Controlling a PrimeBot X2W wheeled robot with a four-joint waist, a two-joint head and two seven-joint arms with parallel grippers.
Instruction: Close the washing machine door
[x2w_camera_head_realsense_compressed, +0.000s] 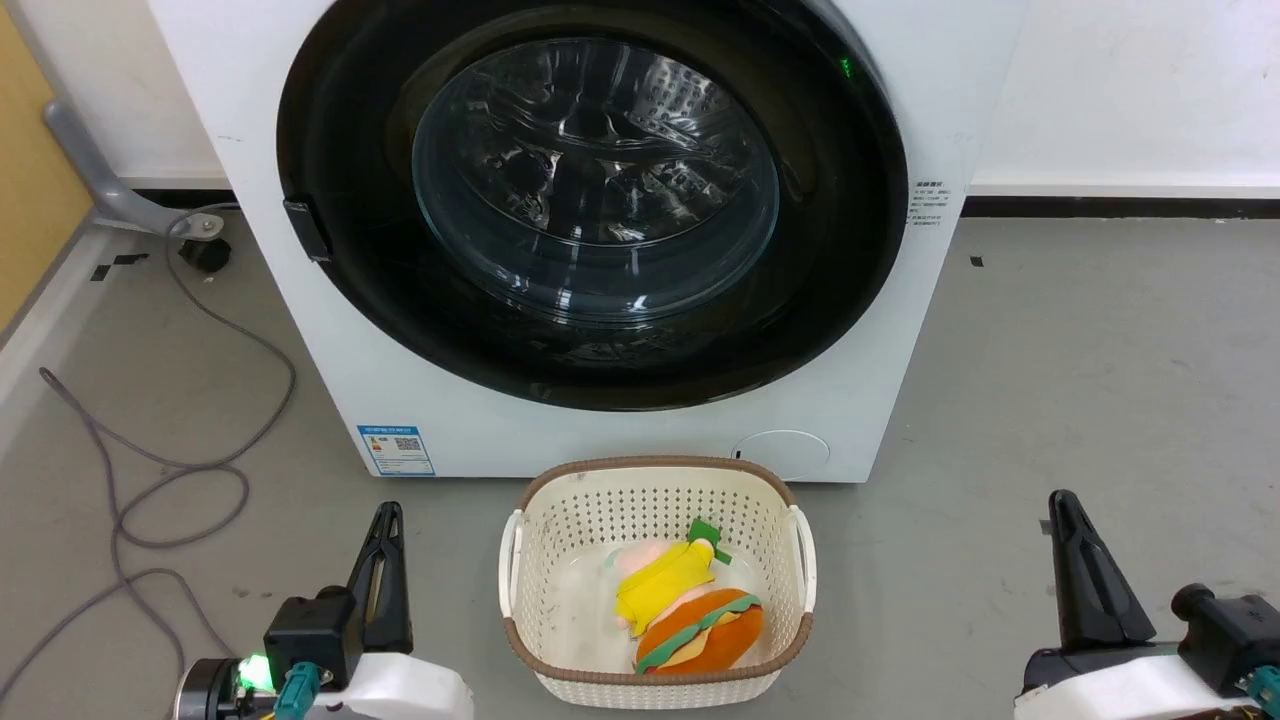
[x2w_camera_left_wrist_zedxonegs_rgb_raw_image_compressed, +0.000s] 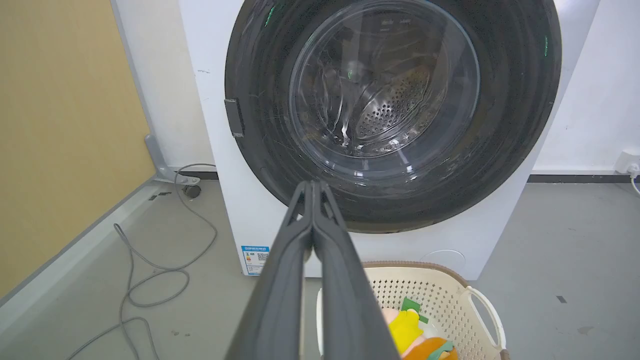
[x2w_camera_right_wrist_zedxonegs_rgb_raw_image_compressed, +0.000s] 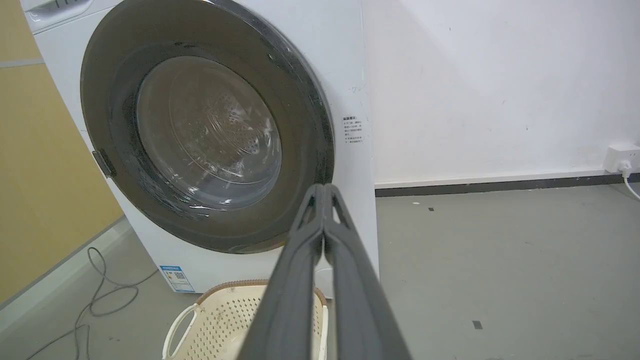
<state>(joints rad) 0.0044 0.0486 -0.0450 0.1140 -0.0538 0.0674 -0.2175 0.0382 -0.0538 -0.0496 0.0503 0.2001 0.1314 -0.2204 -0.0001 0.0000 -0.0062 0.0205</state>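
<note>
Grey floor (x2w_camera_head_realsense_compressed: 1050, 400), closed washing machine door (x2w_camera_head_realsense_compressed: 590, 200) well ahead of left hand (x2w_camera_head_realsense_compressed: 388, 512) and right hand (x2w_camera_head_realsense_compressed: 1061, 499), both pressed together.

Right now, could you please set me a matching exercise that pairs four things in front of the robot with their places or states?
Things:
1. round glossy black-framed glass washing machine door
2. cream perforated plastic basket
3. long grey cable
4. dark two-fingered left gripper

States:
A. looped on the grey floor, left of the white washing machine
B. fingers pressed together, holding nothing
C. shut against the machine's front
D. on the floor before the machine, plush toys inside

Pairs: 1-C, 2-D, 3-A, 4-B.
</note>
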